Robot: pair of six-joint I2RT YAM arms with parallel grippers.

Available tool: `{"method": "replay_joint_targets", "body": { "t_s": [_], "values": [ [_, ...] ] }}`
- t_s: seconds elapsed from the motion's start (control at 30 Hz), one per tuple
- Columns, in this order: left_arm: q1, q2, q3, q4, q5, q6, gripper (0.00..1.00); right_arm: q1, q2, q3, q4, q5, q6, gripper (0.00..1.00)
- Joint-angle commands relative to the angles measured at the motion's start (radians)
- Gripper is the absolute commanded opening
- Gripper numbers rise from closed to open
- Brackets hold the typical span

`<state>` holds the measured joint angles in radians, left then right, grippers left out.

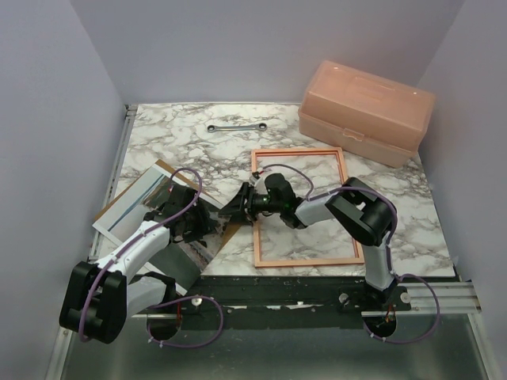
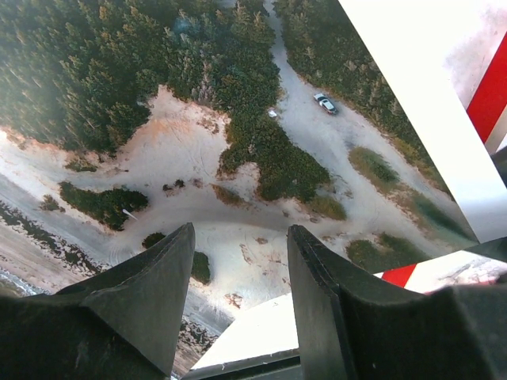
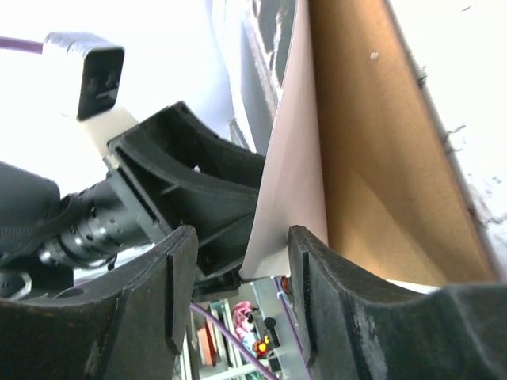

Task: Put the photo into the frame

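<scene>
surface [image 1: 412,214]: marble, carries everything.
frame [image 1: 297,150]: lies flat right of centre, pale wood back up, nothing in the opening.
photo [image 1: 127,207]: face up at the left, beside the frame and not over it, with the brown backing board [image 3: 372,158] under it.
left claw [image 2: 239,231]: over the print, jaws released, nothing between them.
right claw [image 3: 242,233]: extends across the frame's left rail. jaws apart, straddling the corner of a thin pale sheet next to the board, not pinched. cannot tell if that sheet is the photo.
handling, judged: the print is light, floppy, slick-faced and easy to crease. take it by the white margin near a corner, pinch gently and support the far end against sag.
</scene>
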<state>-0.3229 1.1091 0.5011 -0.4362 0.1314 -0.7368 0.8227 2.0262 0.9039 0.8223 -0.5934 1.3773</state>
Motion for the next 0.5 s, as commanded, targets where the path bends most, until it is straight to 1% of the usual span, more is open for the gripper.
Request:
{"method": "replay_joint_targets", "body": {
  "t_s": [0.0, 0.07, 0.17, 0.23, 0.33, 0.47],
  "values": [
    [-0.005, 0.001, -0.033, -0.028, 0.010, 0.010, 0.52, -0.005, -0.004, 0.071, -0.212, 0.097, -0.106, 0.51],
    [-0.005, -0.012, -0.031, -0.030, 0.007, 0.011, 0.52, -0.005, -0.024, 0.092, -0.299, 0.134, -0.152, 0.40],
    [-0.007, -0.063, -0.032, -0.030, 0.004, 0.017, 0.53, -0.005, -0.064, 0.112, -0.403, 0.181, -0.216, 0.19],
    [-0.008, -0.120, -0.032, -0.031, 0.004, 0.022, 0.54, -0.005, -0.091, 0.120, -0.460, 0.209, -0.253, 0.09],
    [-0.010, -0.235, -0.030, -0.029, 0.011, 0.021, 0.59, -0.005, -0.131, 0.130, -0.524, 0.242, -0.302, 0.01],
    [-0.011, -0.373, -0.022, -0.023, 0.029, 0.017, 0.65, -0.005, -0.221, 0.126, -0.604, 0.291, -0.352, 0.01]
  ]
}}
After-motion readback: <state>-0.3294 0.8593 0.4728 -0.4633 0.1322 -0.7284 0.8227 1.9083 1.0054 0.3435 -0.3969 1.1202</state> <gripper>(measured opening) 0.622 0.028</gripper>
